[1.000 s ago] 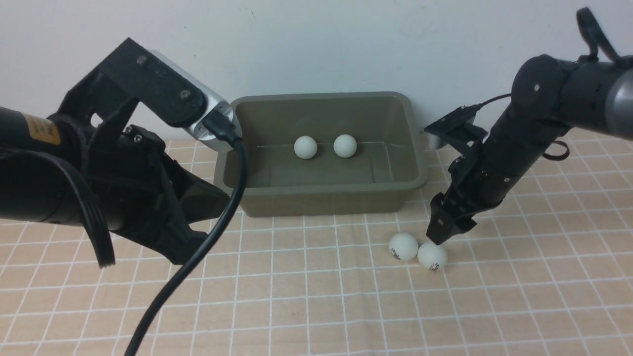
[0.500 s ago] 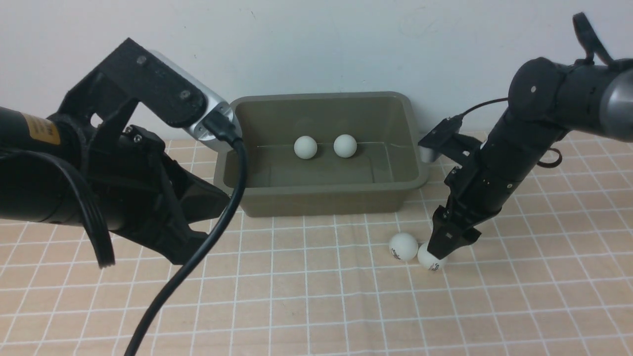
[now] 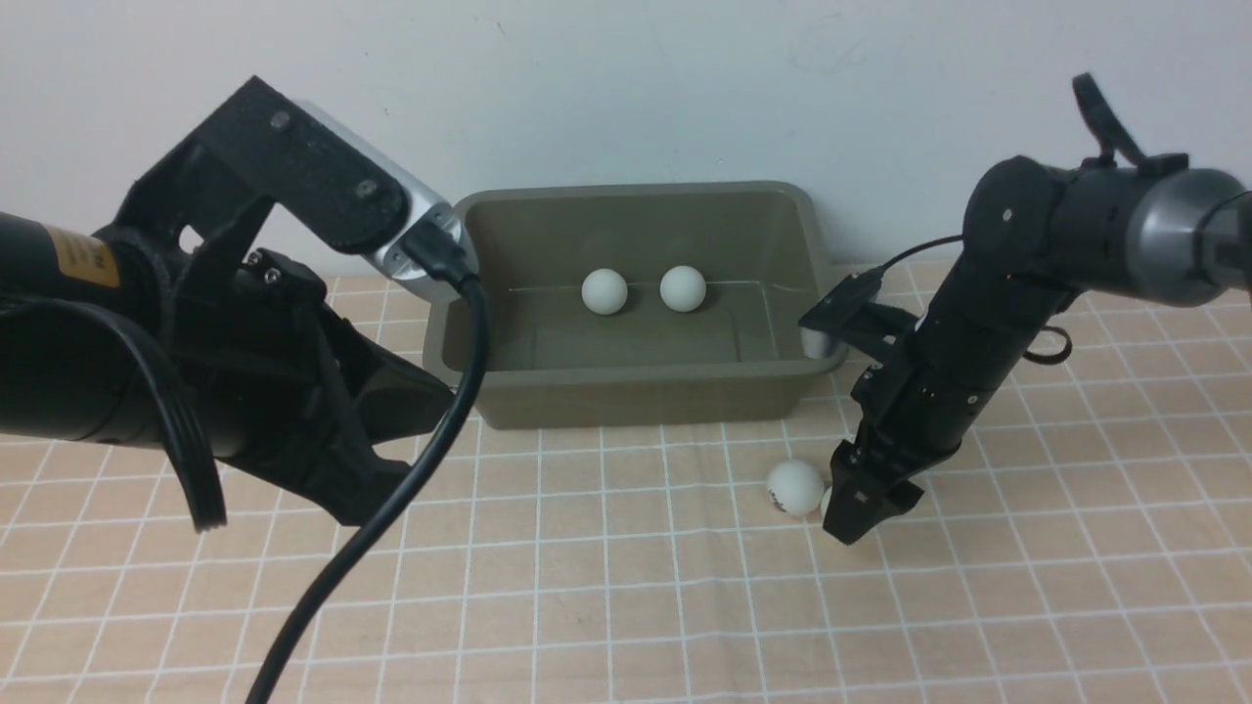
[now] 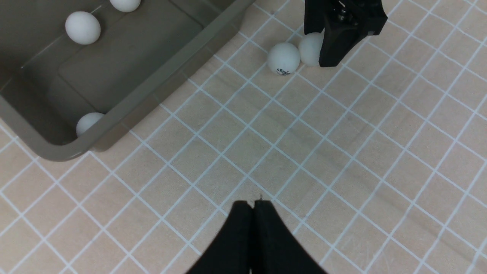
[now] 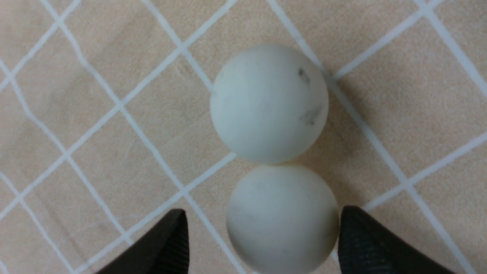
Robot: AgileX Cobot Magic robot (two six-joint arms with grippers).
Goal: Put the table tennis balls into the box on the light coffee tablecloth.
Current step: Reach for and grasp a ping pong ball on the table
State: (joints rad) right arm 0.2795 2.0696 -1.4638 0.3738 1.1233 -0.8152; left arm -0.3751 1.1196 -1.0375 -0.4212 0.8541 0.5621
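Note:
The olive-green box [image 3: 636, 374] stands at the back of the light coffee tablecloth [image 3: 626, 587]. Two table tennis balls [image 3: 603, 291] [image 3: 682, 288] lie on its floor, and a third ball [image 4: 88, 122] sits in a near corner in the left wrist view. Two more balls touch each other on the cloth in front of the box's right end. My right gripper [image 5: 261, 228] is open and low over them, its fingers on either side of one ball [image 5: 281, 217]; the other ball [image 5: 269, 102] lies just beyond. My left gripper [image 4: 253, 203] is shut on nothing, above bare cloth.
The left arm [image 3: 245, 372] and its black cable [image 3: 430, 460] fill the left side, close to the box's left end. A pale wall rises right behind the box. Bare cloth stretches across the front.
My right gripper has come down and slightly left onto the right-hand ball on the cloth, now hiding it in the front view. The left arm and the balls have not moved.

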